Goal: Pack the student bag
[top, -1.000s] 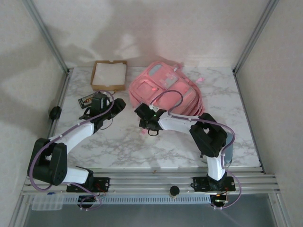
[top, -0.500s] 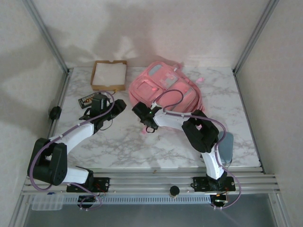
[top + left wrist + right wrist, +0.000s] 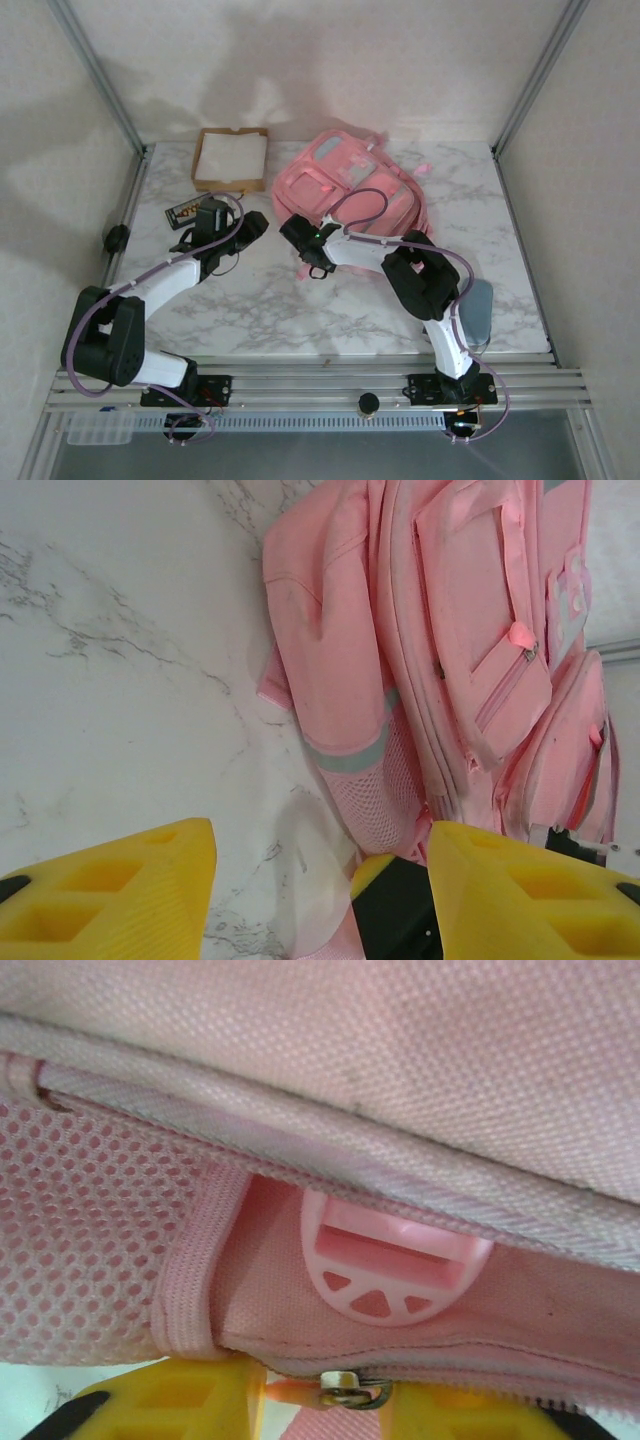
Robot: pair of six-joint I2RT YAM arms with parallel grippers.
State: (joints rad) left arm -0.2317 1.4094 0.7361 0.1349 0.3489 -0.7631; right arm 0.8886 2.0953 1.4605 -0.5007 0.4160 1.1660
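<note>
Right gripper (image 3: pixel 330 1400) part open around zipper pull (image 3: pixel 352 1392), fingers narrowed with the metal ring and pink tab between them.

On tabletop (image 3: pixel 260 310), toward the back and right of centre, student bag (image 3: pixel 350 190) lying flat with front pockets up. Contents not visible.

Step judged: opening a compartment so packing can start. Zip looks closed at this spot. Next move likely calls for a steady pull along the zipper track with a firm pinch and no dragging of the soft bag across the marble. May need the other side to pin the fabric.

Right arm (image 3: pixel 365 255) reaching left and forward from its base, elbow sharply bent, wrist low at the bag's near-left edge. Left arm (image 3: pixel 165 280) stretched toward back-left, stopping short of the bag. Left gripper (image 3: pixel 320 830) part open, holding nothing, over bare marble and facing the bag's side.

Cardboard tray (image 3: pixel 232 158) at back-left beside the bag. Small dark item (image 3: pixel 183 212) in front of it, too small to identify.

Mesh pocket (image 3: pixel 80 1230) and pink plastic buckle (image 3: pixel 390 1270) just above the pull.
</note>
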